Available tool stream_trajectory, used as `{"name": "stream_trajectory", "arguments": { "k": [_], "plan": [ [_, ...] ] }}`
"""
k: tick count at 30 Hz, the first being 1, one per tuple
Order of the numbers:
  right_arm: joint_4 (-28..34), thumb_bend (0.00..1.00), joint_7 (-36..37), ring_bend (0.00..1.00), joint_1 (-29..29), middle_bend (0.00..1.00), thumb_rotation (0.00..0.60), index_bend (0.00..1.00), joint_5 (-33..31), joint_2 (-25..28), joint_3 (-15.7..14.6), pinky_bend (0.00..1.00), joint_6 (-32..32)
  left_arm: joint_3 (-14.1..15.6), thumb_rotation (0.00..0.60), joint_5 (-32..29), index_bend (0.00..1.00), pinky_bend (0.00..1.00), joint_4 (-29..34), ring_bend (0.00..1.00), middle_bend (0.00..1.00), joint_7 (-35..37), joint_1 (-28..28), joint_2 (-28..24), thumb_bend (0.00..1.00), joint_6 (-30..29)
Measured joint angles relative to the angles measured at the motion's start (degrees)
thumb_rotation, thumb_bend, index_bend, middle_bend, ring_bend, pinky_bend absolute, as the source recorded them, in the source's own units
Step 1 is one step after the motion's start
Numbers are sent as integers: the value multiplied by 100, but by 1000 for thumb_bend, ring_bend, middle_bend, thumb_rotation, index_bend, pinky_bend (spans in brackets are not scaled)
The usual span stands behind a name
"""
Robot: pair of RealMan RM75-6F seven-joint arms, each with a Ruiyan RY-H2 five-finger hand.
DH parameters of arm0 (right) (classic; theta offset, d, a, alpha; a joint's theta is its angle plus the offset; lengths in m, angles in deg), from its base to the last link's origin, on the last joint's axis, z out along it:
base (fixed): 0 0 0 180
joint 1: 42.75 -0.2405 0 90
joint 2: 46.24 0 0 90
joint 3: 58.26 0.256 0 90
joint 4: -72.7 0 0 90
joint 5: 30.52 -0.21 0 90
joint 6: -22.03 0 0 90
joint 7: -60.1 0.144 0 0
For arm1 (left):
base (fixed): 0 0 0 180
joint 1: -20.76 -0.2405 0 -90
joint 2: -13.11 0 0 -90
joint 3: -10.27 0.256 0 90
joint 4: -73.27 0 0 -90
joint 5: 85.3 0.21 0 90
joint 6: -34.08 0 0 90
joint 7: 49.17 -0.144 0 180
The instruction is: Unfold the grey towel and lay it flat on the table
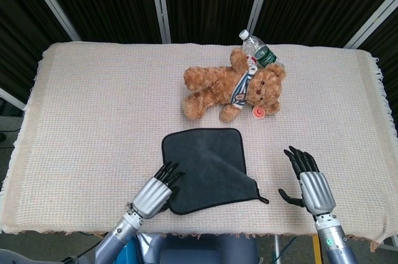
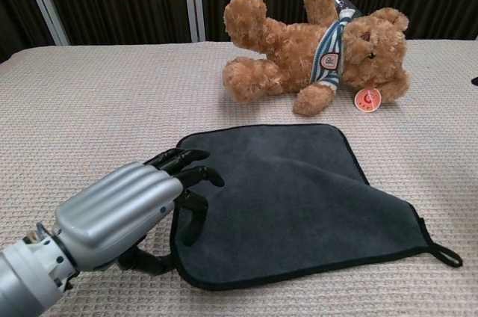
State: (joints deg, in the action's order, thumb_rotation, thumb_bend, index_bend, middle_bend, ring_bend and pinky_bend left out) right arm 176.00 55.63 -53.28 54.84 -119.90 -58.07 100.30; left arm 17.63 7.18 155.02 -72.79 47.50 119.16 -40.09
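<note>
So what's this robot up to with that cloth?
It is spreading a grey towel out on the table. The towel now lies open and nearly flat. The left hand sits at the towel's near left edge, fingers on or just over it. The right hand hovers open off to the side, holding nothing. A teddy bear and a bottle lie behind.
</note>
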Motion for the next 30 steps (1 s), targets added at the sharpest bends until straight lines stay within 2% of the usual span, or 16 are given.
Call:
{"name": "stream_trajectory", "arguments": {
  "k": [3, 13, 16, 18, 21, 24, 30],
  "plan": [
    [11, 257, -47, 0, 10, 0, 600, 0, -9, -20, -13, 0, -25, 121, 600, 64, 622, 0, 42, 0, 176, 73, -88, -96, 478, 4],
    [20, 258, -23, 0, 33, 0, 600, 0, -3, -1, 9, 0, -25, 233, 600, 190, 587, 0, 35, 0, 163, 91, -205, -93, 466, 148],
    [34, 257, -10, 0, 42, 0, 600, 0, 6, 16, 9, 0, -25, 227, 600, 214, 459, 0, 74, 0, 126, 105, -234, -155, 337, 134],
    [33, 257, 0, 0, 37, 0, 600, 0, 0, 19, 24, 0, -36, 219, 600, 223, 322, 0, 112, 0, 101, 117, -248, -230, 198, 122],
    [30, 258, 24, 0, 30, 0, 600, 0, -6, 24, 45, 0, -47, 188, 600, 222, 201, 0, 221, 0, 82, 139, -266, -387, 59, 102],
    [38, 258, 28, 0, 31, 0, 600, 0, -2, 35, 51, 0, -48, 122, 600, 216, 166, 0, 370, 0, 80, 177, -272, -556, 9, 75],
    [37, 257, 20, 0, 38, 0, 600, 0, 18, 29, 49, 0, -54, -183, 600, 156, 187, 0, 592, 0, 83, 304, -249, -927, 13, -30]
  ]
}}
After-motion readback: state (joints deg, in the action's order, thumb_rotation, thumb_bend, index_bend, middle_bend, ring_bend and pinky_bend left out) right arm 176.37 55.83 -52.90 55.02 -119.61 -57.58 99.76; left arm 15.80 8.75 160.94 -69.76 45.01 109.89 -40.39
